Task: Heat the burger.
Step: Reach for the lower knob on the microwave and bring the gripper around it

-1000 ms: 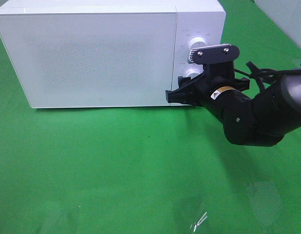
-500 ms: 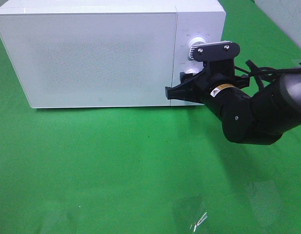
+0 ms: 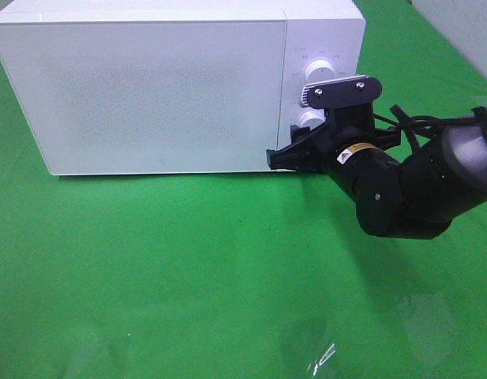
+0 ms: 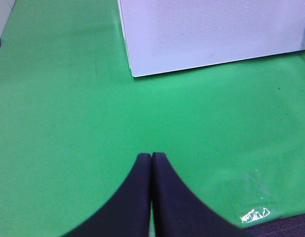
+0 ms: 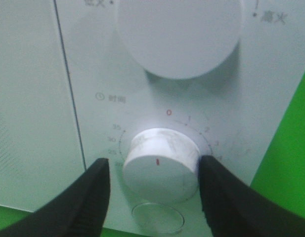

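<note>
Since the earlier frame the right gripper point(image 3: 282, 144) has edged slightly closer to the control panel of the microwave point(image 3: 164, 87), and its jaws have narrowed a little. The microwave and its closed door point(image 3: 160, 134) have not moved on the green desk point(image 3: 188, 268).

Exterior high view: the right arm reaches in from the right, and its wrist covers much of the lower dial point(image 3: 309, 118). The upper dial point(image 3: 318, 73) stays exposed. The left arm does not appear here.

Right wrist view: this is the only view showing the jaws released and straddling the lower dial. One finger point(image 5: 219, 192) lies at the rim and the other finger point(image 5: 90, 192) stands a little off it. A red mark on the dial's face and a printed scale around it are legible. A round button point(image 5: 157, 217) sits just beside the dial.

Left wrist view: this is the only view showing the left gripper point(image 4: 151, 157). It is clenched, fingers pressed together on nothing, above bare desk well apart from the microwave. A clear scrap point(image 4: 251, 197) lies near it.

The burger appears in no view, and whether it sits behind the closed door cannot be told.
</note>
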Available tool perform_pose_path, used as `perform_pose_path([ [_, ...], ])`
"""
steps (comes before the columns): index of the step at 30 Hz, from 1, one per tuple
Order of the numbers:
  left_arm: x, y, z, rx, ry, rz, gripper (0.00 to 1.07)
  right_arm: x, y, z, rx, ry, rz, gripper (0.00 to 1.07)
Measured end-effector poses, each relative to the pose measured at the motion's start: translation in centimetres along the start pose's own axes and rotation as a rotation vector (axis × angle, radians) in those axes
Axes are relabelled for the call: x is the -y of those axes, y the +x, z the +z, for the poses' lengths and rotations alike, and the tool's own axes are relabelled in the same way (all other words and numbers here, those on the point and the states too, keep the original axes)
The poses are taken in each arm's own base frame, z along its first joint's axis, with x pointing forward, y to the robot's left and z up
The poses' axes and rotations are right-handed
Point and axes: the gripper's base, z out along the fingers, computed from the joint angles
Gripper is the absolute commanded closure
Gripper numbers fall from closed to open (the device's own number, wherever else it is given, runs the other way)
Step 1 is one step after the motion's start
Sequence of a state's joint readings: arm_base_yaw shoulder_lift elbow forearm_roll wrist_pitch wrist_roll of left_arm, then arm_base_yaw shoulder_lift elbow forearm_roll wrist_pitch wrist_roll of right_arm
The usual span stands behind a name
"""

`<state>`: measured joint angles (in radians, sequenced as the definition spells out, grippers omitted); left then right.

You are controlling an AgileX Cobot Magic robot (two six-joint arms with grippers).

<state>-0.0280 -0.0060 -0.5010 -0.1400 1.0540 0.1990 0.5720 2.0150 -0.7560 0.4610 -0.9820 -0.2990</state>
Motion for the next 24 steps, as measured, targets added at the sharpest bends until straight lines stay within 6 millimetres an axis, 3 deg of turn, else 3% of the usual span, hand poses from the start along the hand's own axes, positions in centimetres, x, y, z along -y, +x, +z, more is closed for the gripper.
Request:
perform_pose_path([
  [8, 0.00, 0.00, 0.00, 0.000, 0.000, 0.000, 1.06, 0.12, -0.38, 0.00, 0.045, 0.014, 0.000, 0.61],
  [9, 0.00, 0.00, 0.00, 0.000, 0.000, 0.000, 1.06, 0.13, -0.40, 0.00, 0.047, 0.015, 0.000, 0.68],
  [10, 0.00, 0.00, 0.00, 0.000, 0.000, 0.000, 1.06, 0.13, -0.40, 0.00, 0.047, 0.015, 0.000, 0.68],
  [12, 0.00, 0.02, 0.02, -0.001, 0.000, 0.000, 1.06, 0.15, -0.39, 0.00, 0.046, 0.017, 0.001, 0.82],
  [17, 0.00, 0.02, 0.02, -0.001, 0.000, 0.000, 1.06, 0.15, -0.38, 0.00, 0.044, 0.017, 0.001, 0.95],
  [18, 0.00, 0.01, 0.02, 0.000, 0.000, 0.000, 1.06, 0.15, -0.38, 0.00, 0.044, 0.017, 0.001, 1.05],
  [24, 0.00, 0.02, 0.02, -0.001, 0.000, 0.000, 1.06, 0.13, -0.37, 0.00, 0.044, 0.014, 0.044, 1.07],
])
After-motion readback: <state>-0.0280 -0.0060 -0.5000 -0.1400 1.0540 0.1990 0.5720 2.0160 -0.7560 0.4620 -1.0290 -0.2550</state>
